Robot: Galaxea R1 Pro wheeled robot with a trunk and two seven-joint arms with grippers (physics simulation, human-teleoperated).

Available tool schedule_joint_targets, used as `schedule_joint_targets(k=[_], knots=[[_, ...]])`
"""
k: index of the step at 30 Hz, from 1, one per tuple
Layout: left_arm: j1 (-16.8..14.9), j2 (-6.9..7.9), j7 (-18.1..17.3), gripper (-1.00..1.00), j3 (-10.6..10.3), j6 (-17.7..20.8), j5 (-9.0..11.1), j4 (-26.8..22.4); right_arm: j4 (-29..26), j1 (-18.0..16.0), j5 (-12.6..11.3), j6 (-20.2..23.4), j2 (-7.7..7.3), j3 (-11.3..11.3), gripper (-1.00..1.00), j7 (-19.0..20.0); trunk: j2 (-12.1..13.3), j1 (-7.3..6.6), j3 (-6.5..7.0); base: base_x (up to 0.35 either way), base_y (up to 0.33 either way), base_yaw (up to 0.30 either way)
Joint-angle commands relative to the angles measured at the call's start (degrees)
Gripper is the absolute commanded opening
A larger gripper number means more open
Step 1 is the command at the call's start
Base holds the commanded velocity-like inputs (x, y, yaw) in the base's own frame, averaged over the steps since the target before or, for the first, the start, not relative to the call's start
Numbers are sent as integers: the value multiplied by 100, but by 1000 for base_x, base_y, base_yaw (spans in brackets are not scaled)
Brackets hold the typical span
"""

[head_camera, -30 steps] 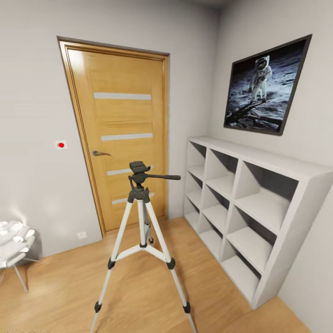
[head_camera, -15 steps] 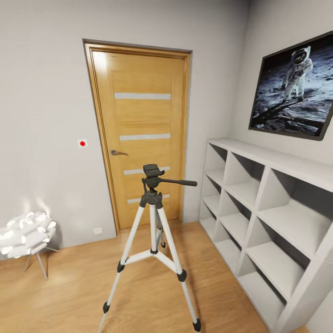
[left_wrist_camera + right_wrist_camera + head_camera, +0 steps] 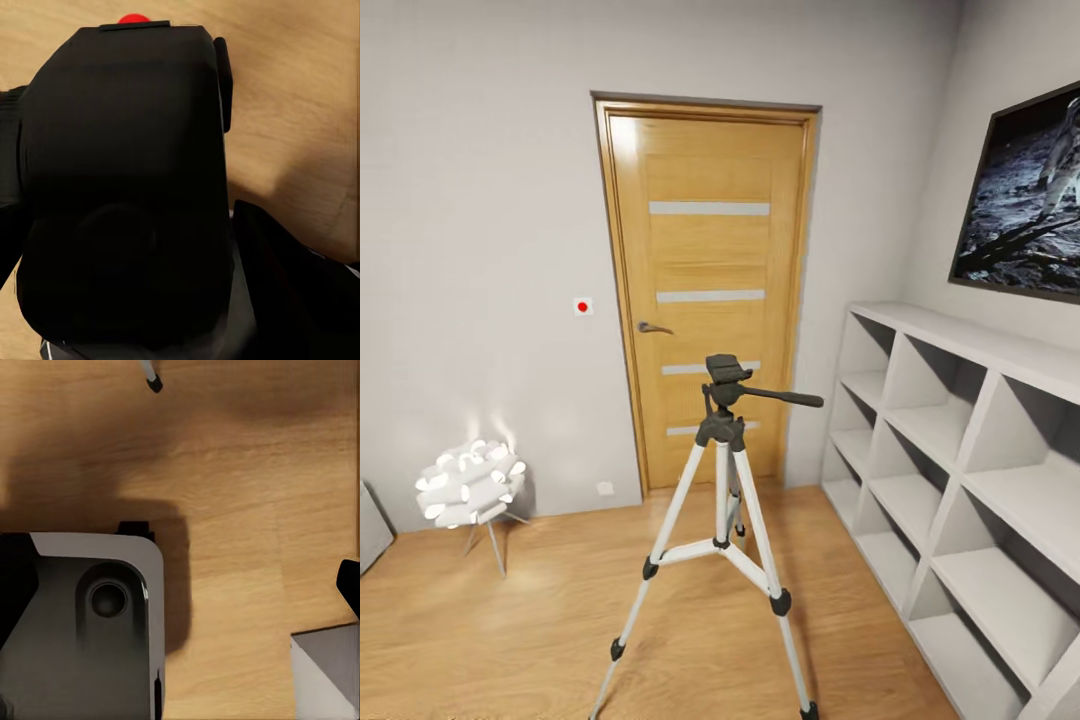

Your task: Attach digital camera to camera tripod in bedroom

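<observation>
While the robot faces the bedroom's wooden door (image 3: 705, 290), the camera tripod (image 3: 722, 520) stands upright on the light wood floor (image 3: 510, 640), roughly centre of the head view, w/ the white cube shelves (image 3: 960, 470) just to its right along the right wall and a small glowing lamp (image 3: 468, 485) well off to its left near the back wall. Tripod's long axis is vertical; its dark head (image 3: 725, 372) sits level on top, bare, and the pan handle (image 3: 785, 397) sticks out horizontally toward the shelves. Digital camera (image 3: 124, 195) is in the left wrist view, pressed close to the lens, red dot (image 3: 133, 18) on its top edge, dark finger (image 3: 300, 292) alongside it; looks gripped by the left gripper, though contact isn't plainly visible. Right gripper: can't tell its state; the right wrist view gives wood floor, a grey robot part (image 3: 82, 630) and a tripod foot tip (image 3: 154, 384). Judgement: the left arm holds the payload, so the camera must travel forward and up to the head, base plate down. Approach not finished yet.
</observation>
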Motion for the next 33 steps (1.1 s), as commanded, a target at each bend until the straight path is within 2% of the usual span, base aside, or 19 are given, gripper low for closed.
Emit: schedule_joint_targets(k=[1, 14, 33], knots=[[-4, -3, 29, -100, -50, -10, 27, 0, 18, -8, 45, -35, -4, -49, 100, 15, -7, 1, -9, 0, -214, 59], [-4, -6, 29, -100, -50, -3, 18, 0, 18, -8, 57, -24, -8, -47, 100, 23, -7, 1, -9, 0, -263, 10], [-4, 3, 29, -100, -50, -19, 27, -3, 18, -8, 57, -14, -3, -38, 100, -6, -7, 1, -9, 0, -15, 0]])
